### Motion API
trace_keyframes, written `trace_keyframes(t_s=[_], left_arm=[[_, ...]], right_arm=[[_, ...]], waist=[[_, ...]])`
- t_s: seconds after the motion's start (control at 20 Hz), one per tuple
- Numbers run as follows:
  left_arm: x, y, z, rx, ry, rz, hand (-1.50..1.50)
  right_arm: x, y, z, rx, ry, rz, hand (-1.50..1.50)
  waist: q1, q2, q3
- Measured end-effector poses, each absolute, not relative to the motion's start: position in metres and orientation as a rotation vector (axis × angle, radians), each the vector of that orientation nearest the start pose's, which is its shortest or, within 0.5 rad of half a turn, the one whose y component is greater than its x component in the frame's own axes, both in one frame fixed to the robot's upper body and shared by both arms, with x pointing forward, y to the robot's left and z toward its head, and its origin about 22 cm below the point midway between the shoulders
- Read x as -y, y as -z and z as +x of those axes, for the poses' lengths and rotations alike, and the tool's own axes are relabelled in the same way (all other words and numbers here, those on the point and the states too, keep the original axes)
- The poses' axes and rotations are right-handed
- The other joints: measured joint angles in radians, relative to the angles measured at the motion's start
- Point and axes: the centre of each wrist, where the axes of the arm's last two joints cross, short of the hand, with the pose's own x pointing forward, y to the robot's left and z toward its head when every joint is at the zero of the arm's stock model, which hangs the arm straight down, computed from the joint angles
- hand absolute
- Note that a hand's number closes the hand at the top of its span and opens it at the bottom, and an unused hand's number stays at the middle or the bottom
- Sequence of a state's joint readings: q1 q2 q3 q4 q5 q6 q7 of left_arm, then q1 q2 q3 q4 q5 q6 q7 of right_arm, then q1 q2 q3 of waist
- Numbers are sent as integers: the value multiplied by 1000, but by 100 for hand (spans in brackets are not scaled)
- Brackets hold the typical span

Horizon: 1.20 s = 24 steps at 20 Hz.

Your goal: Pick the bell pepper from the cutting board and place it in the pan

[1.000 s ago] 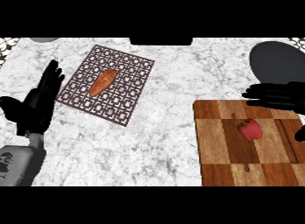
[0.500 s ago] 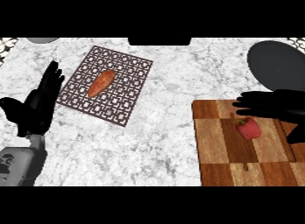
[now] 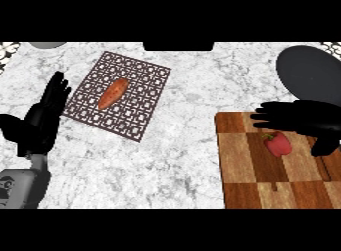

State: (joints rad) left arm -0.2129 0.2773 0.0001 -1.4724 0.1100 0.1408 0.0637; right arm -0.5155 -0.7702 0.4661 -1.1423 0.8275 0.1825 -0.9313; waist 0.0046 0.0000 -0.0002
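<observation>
Red bell pepper (image 3: 278,144) lying on wooden cutting board (image 3: 275,181), upper middle of the board, toward the far edge. Small, glossy, blocky in shape, slightly tilted, with a short green stem at its upper left. Board of checkered light and dark wood panels, set at the counter's right near side. Right hand (image 3: 307,120) poised just above and behind the pepper, palm down, fingers extended leftward over the board's far edge, thumb hanging down to the pepper's right; fingers not closed round the pepper, whether touching it cannot be told. Dark round pan (image 3: 315,74) beyond the board at the far right, partly hidden by the hand's back. Left hand (image 3: 41,120) resting at the left side, open, fingers straight and pointing away, grey forearm below it. Brown patterned mat (image 3: 141,93) just right of that hand, on white marble counter (image 3: 188,132), with an orange-brown sweet potato (image 3: 113,93) lying at a slant near its centre.
</observation>
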Motion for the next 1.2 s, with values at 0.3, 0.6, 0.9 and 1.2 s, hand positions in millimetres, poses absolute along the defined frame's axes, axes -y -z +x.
trace_keyframes(t_s=[0.3,0.6,0.9,1.2], left_arm=[[-280,-43,292,1619,51,207,0],[-277,-47,298,1623,52,205,0],[-278,-51,301,1625,47,197,0],[-279,-51,298,1618,52,200,0]], right_arm=[[320,-74,339,-2078,2935,261,-150],[318,-58,343,-1998,2980,307,-150],[310,-39,344,-1939,3025,300,-150],[304,-31,340,-1870,2996,208,150]], waist=[[-2,0,0],[-1,1,0],[-1,1,0],[-1,0,0]])
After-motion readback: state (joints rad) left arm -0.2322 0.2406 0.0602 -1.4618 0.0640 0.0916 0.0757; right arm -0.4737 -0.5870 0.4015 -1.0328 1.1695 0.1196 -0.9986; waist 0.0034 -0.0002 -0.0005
